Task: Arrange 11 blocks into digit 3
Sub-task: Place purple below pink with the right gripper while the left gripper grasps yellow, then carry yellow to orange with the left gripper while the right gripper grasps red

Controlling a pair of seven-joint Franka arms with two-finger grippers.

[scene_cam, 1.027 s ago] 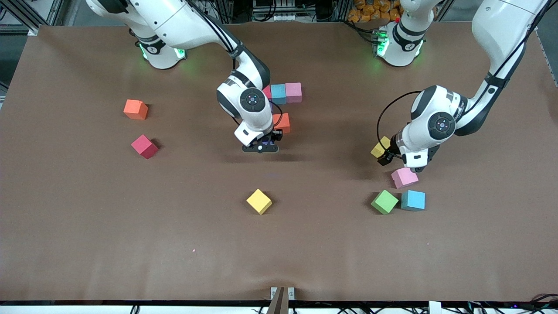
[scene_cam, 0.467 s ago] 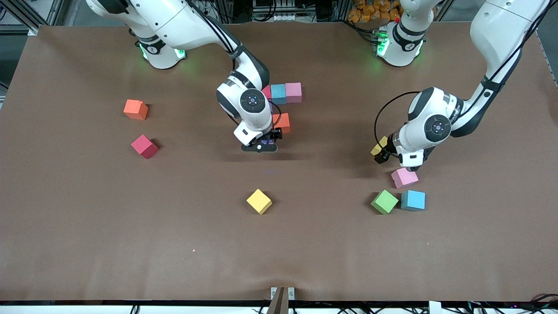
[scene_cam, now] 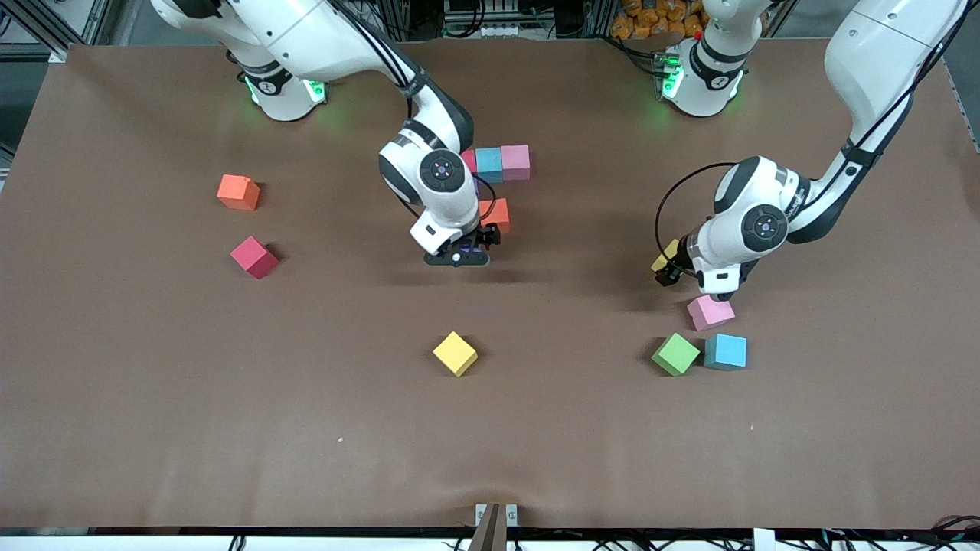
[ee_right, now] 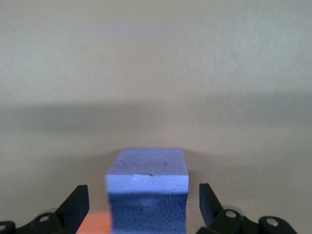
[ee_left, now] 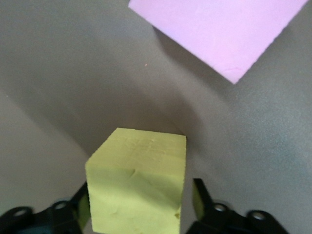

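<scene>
A row of red (scene_cam: 468, 161), teal-blue (scene_cam: 488, 164) and pink (scene_cam: 515, 162) blocks lies near the robots' bases, with an orange block (scene_cam: 498, 214) beside it, nearer the camera. My right gripper (scene_cam: 457, 256) is low over the table there, open, with a purple block (ee_right: 146, 195) between its fingers and a gap on each side; the orange block (ee_right: 95, 225) touches the purple one. My left gripper (scene_cam: 664, 265) is still wide open and starting to close around a yellow block (ee_left: 139, 187) on the table, beside a pink block (scene_cam: 710, 312), which also shows in the left wrist view (ee_left: 219, 29).
Loose blocks lie about: orange (scene_cam: 238, 192) and red (scene_cam: 254, 257) toward the right arm's end, yellow (scene_cam: 455, 353) in the middle nearer the camera, green (scene_cam: 675, 353) and teal-blue (scene_cam: 725, 351) side by side near the pink one.
My left gripper has shifted slightly sideways and down around the yellow block. The right gripper has barely moved.
</scene>
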